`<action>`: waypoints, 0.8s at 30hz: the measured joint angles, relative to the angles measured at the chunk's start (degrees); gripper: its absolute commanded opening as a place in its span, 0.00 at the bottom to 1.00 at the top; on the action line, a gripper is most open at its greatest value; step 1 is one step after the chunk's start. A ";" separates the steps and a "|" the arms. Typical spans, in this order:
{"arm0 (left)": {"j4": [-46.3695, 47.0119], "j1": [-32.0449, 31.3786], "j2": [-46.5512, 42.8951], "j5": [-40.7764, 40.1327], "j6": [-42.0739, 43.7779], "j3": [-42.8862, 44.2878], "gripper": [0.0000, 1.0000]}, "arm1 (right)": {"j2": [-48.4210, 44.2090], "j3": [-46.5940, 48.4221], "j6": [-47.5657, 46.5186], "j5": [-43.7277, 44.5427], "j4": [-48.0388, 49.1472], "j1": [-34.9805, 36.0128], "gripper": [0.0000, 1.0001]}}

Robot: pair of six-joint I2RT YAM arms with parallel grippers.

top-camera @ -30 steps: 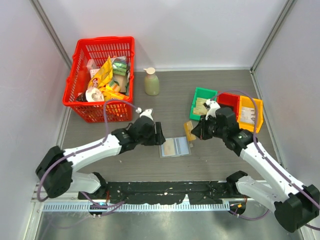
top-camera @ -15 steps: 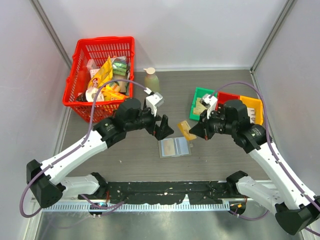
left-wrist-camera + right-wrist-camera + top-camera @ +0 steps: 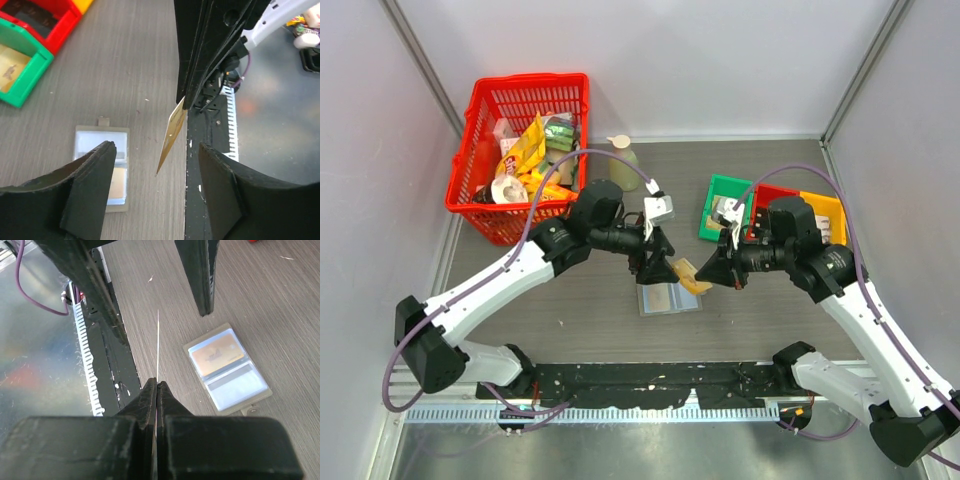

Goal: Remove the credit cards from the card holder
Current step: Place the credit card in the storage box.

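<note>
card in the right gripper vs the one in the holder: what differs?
The held card is pinched in the right gripper, off the table; the holder card sits in a pocket of the card holder. The held card is tilted up in the air; the holder card lies flat, face up. Both look yellow-orange.

The card holder [image 3: 670,297] has a grey-olive border around pale blue panels, the credit card [image 3: 692,277] is yellow-orange, and there are a green bin [image 3: 708,212], a red bin [image 3: 778,192], a yellow-orange bin [image 3: 820,201], a bright red basket [image 3: 530,78] and a grey table [image 3: 770,160] with fine wood-grain streaks.
</note>
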 measured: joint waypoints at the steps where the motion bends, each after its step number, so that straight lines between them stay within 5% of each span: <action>1: -0.02 0.02 0.72 1.07 0.35 0.39 0.63 | 0.00 0.00 -0.44 -0.31 -0.22 0.00 0.01; 6: -0.33 0.02 3.34 6.08 0.90 1.70 0.37 | 0.39 0.02 -2.58 -1.95 -1.90 0.00 0.01; 9: -0.61 0.02 4.37 8.33 1.05 2.27 0.02 | 0.76 0.02 -3.45 -2.29 -2.62 0.00 0.01; 11: -0.92 0.02 4.74 9.31 0.98 2.38 0.00 | 0.72 0.02 -3.74 -2.32 -2.64 0.00 0.07; 16: -1.20 0.00 4.83 10.12 1.90 2.51 0.00 | 0.20 -0.09 -2.78 -0.15 -2.23 0.00 0.48; 24: 3.43 1.03 4.79 -1.51 -4.39 1.44 0.00 | -7.78 -3.52 5.11 17.16 2.93 0.04 0.68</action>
